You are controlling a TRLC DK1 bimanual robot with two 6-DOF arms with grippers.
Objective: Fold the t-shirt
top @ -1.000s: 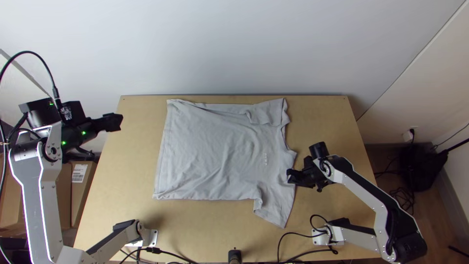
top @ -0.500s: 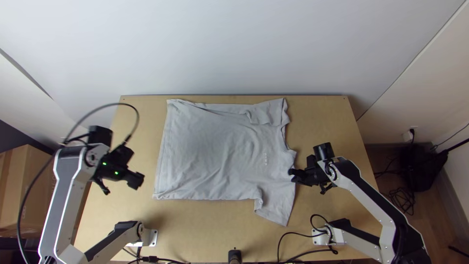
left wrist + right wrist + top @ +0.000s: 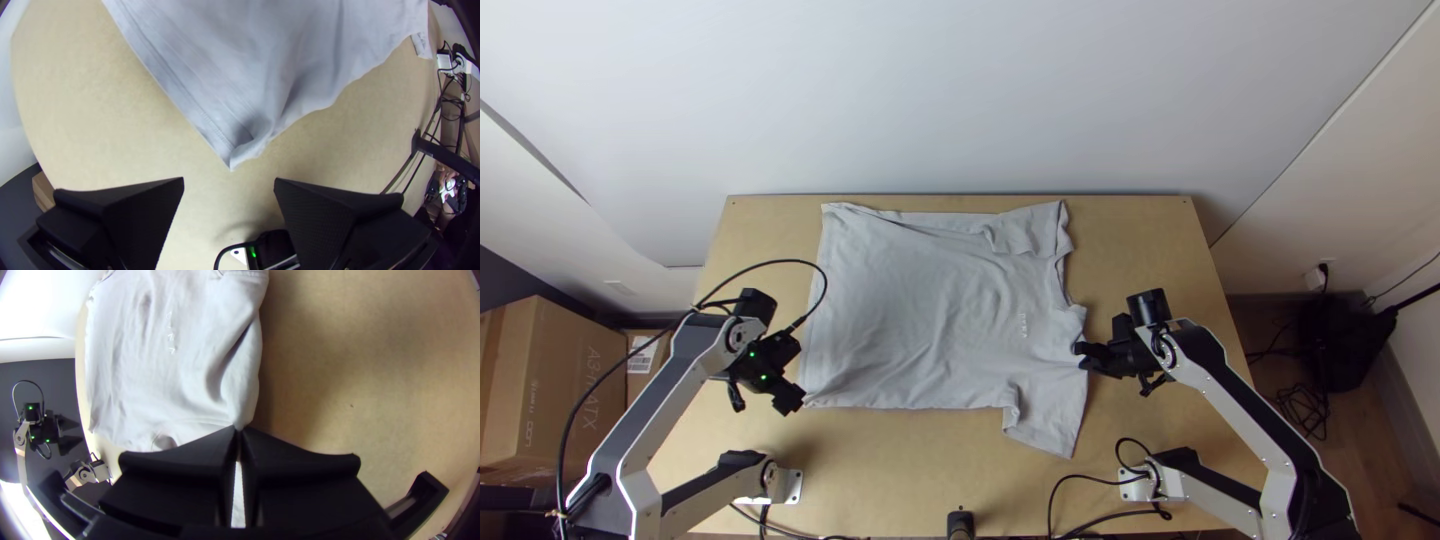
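Note:
The grey t-shirt (image 3: 920, 300) lies spread sideways on the table, hem to the left and a few wrinkles across it; its far sleeve is partly doubled over. Beside the hem's near corner is my left gripper (image 3: 796, 398). In the left wrist view, the left gripper (image 3: 229, 187) stands open, the shirt's corner (image 3: 232, 155) lying just beyond the gap. On the shirt's right edge, by the near sleeve, is my right gripper (image 3: 1082, 358). The right wrist view has the right gripper (image 3: 238, 432) shut on a pinch of the shirt (image 3: 175, 380).
The wooden table (image 3: 1160, 250) has bare wood around the shirt. Cables (image 3: 1080, 515) run along the near edge by the arm bases. A cardboard box (image 3: 550, 390) stands off the table's left side, and a wall rises behind the far edge.
My left gripper has come in from beyond the table's left side toward the hem's near corner. The right gripper has shifted slightly right, and the near sleeve with it.

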